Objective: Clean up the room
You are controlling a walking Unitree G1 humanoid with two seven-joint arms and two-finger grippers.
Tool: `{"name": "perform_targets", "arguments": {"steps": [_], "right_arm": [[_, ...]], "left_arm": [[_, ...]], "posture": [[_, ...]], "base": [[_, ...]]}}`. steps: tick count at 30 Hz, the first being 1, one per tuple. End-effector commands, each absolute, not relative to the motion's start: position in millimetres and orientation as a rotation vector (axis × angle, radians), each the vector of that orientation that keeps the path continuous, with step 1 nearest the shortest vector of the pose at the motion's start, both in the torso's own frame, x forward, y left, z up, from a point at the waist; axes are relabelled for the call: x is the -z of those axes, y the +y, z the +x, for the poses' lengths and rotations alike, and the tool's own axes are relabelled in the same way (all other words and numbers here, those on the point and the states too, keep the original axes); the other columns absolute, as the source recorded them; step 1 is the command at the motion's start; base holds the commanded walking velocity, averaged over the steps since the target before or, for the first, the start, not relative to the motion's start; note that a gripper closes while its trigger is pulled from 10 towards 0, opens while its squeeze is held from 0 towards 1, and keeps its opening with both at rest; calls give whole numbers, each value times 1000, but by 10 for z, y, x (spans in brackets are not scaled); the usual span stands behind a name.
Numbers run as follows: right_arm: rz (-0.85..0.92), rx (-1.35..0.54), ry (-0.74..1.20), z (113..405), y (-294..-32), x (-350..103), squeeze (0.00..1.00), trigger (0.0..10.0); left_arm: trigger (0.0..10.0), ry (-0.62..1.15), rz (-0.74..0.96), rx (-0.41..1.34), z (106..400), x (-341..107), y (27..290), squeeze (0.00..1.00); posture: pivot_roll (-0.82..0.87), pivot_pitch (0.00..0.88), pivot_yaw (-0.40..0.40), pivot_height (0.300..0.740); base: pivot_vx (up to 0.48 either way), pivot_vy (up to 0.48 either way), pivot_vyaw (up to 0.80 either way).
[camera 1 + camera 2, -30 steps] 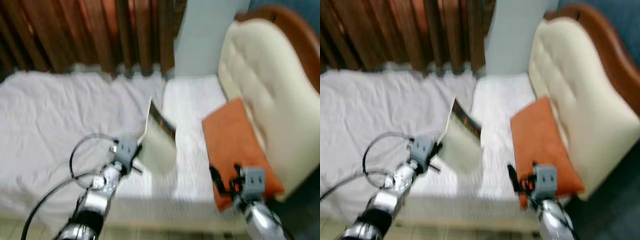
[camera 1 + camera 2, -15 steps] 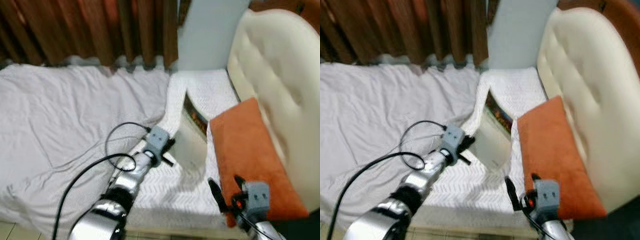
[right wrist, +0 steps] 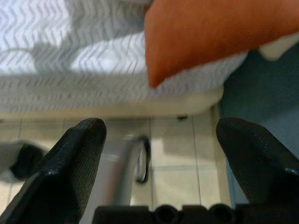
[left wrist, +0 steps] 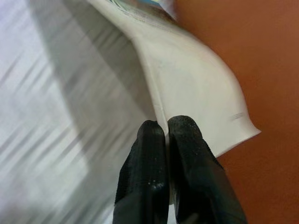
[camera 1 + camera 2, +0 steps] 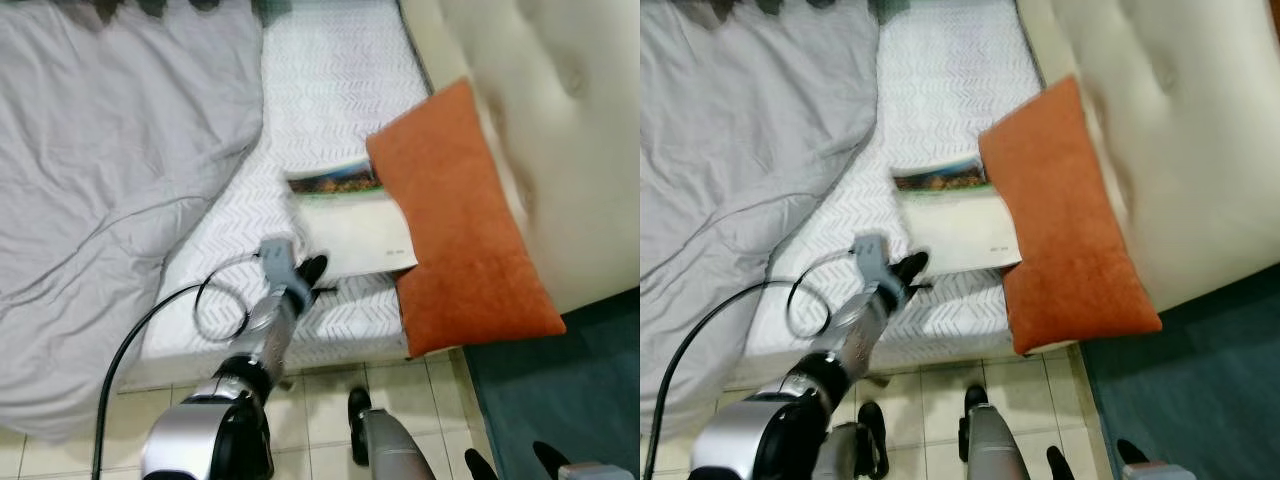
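Left wrist view: book (image 4: 187, 79) (seemingly pinched) abuts orange pillow (image 5: 465, 220).

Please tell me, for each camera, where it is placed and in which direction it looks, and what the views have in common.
Left and right eye views: on the head, looking down at the bed; the left arm reaches to the book.
Left wrist view: along the left gripper, shut on the book's edge beside the orange pillow.
Right wrist view: along the open right gripper, toward the tiled floor.
Shared: all show the orange pillow.
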State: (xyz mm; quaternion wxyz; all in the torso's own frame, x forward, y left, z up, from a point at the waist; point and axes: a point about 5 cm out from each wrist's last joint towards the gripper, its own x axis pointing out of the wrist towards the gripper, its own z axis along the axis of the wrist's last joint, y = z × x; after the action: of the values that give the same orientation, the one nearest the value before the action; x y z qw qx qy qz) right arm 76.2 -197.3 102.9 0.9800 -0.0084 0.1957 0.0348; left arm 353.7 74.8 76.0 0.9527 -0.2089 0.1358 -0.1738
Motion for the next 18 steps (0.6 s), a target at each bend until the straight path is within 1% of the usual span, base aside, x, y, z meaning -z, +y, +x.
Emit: {"name": "perform_targets", "arguments": {"steps": [1,2,3,4,5,6,8,10,11,13,15,16,17,18], "right_arm": [[-6,-82,414,707,-1957,-1089,0,10000],[-2,-82,420,702,-1958,-1082,0,10000],[-2,-82,420,702,-1958,-1082,0,10000],[2,-83,428,690,-1952,-1077,0,10000],[9,-91,440,689,-1930,-1057,0,10000],[14,-96,444,690,-1912,-1058,0,10000],[18,-98,446,692,-1898,-1059,0,10000],[28,-98,453,683,-1876,-1064,0,10000],[28,-98,453,683,-1876,-1064,0,10000],[35,-97,464,666,-1865,-1065,0,10000],[40,-96,471,649,-1852,-1058,0,10000],[42,-92,474,643,-1845,-1054,0,10000],[42,-92,474,643,-1845,-1054,0,10000],[43,-91,475,642,-1843,-1053,0,10000]], "left_arm": [[10000,422,-333,396,3341,-445,787,0],[10000,439,-292,395,3316,-399,844,0],[10000,439,-292,395,3316,-399,844,0],[10000,455,-267,388,3291,-354,903,0],[10000,490,-203,368,3241,-267,1027,0],[10000,504,-170,360,3219,-233,1084,0],[10000,514,-138,357,3205,-210,1124,0],[10000,508,-9,365,3229,-229,1209,0],[10000,508,-9,365,3229,-229,1209,0],[10000,495,51,371,3259,-263,1236,0],[10000,485,26,352,3290,-298,1209,0],[10000,471,-100,292,3340,-353,1155,0],[10000,471,-100,292,3340,-353,1155,0],[10000,466,-153,271,3359,-376,1127,0]], "posture": [[-493,618,-93,740],[-487,619,-92,740],[-487,619,-92,740],[-474,622,-90,740],[-469,624,-91,740],[-464,624,-90,740],[-461,625,-89,740],[-452,634,-87,740],[-452,634,-87,740],[-445,636,-79,740],[-446,635,-74,740],[-448,636,-69,740],[-448,636,-69,740],[-448,636,-69,740]], "base": [[0,0,0],[0,0,0],[0,0,0],[0,0,0],[0,0,0],[0,0,0],[0,0,0],[0,0,0],[0,0,0],[0,0,0],[0,0,0],[0,0,0],[0,0,0],[0,0,0]]}}
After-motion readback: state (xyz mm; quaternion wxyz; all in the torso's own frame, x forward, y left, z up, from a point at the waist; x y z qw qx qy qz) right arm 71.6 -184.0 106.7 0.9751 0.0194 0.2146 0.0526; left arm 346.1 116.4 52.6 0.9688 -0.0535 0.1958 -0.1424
